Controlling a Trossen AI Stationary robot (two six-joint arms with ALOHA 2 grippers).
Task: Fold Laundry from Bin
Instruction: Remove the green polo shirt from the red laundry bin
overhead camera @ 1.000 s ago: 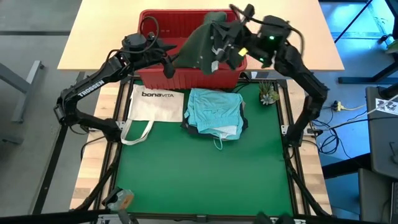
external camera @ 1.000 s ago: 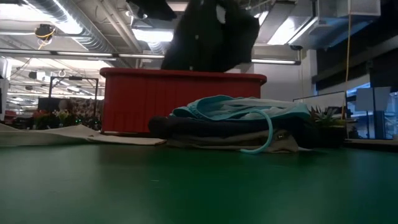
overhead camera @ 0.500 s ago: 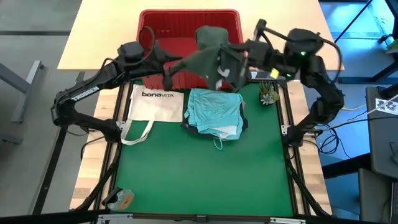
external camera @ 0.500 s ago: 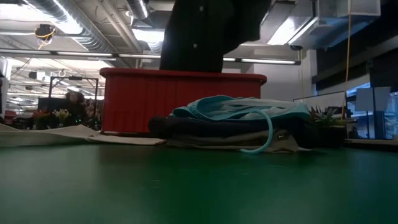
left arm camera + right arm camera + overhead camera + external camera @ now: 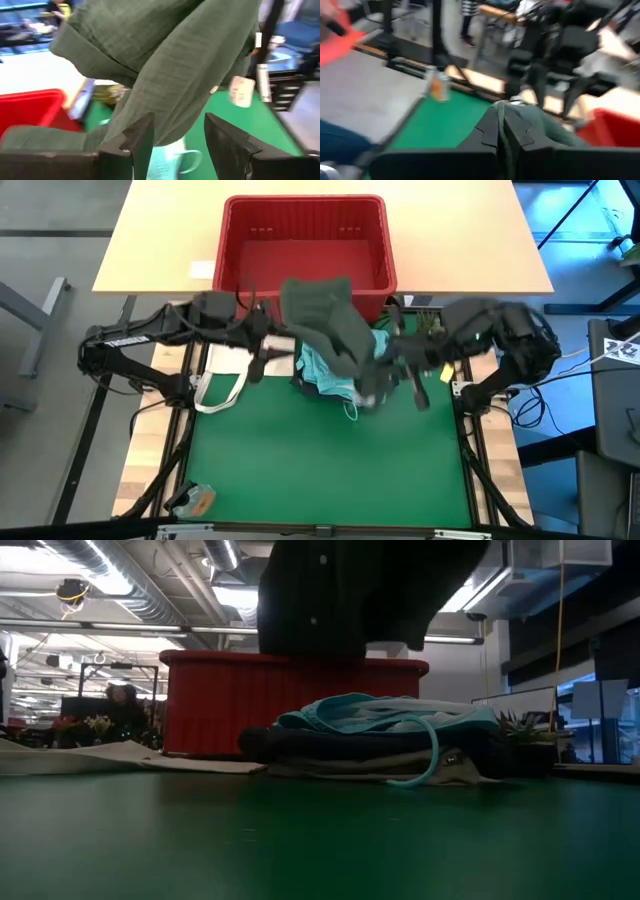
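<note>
Since a second ago we have carried the green garment (image 5: pixel 330 320) out of the bin (image 5: pixel 305 240), which sits at the counter's far edge, and it now hangs in the air between our two arms, above the folded pile (image 5: pixel 345 370) near the far edge of the green mat (image 5: pixel 320 460). Our right hand (image 5: pixel 385 380) is pinched shut on one edge of the cloth. Our left hand (image 5: pixel 262 352) stands partly open at the other side with its fingers empty and the fabric hanging just beyond their tips. We judge the garment light, limp and crinkled: it sags and bunches wherever unsupported. We would best hold it at two corners of one hem, spread apart, so it hangs flat before we lay it on the mat's open near half.
</note>
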